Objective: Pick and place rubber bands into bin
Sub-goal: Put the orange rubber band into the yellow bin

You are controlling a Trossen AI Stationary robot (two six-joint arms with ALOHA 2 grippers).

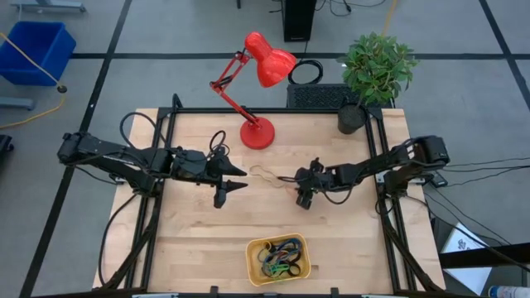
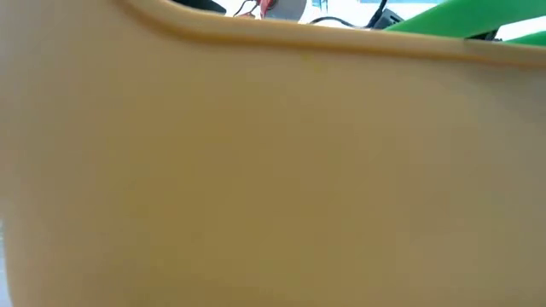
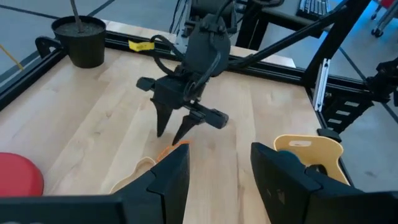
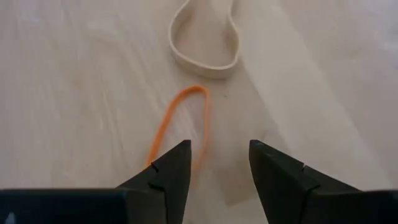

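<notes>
An orange rubber band (image 4: 180, 121) and a tan rubber band (image 4: 205, 43) lie flat on the wooden table near its middle; both also show in the high view, the tan one (image 1: 265, 174) left of the orange one (image 1: 286, 180). My right gripper (image 4: 217, 171) is open, its fingers pointing down over the orange band's near end (image 3: 172, 148). My left gripper (image 1: 236, 180) is open and empty, just left of the tan band. The yellow tray (image 1: 253, 263) at the table's near edge holds several coloured bands.
A red desk lamp (image 1: 258, 131) stands at the table's far middle and a black plant pot (image 1: 351, 117) at the far right corner. The tray's wall (image 2: 273, 170) fills the low view. A large blue bin (image 1: 37, 50) stands on the floor, far left.
</notes>
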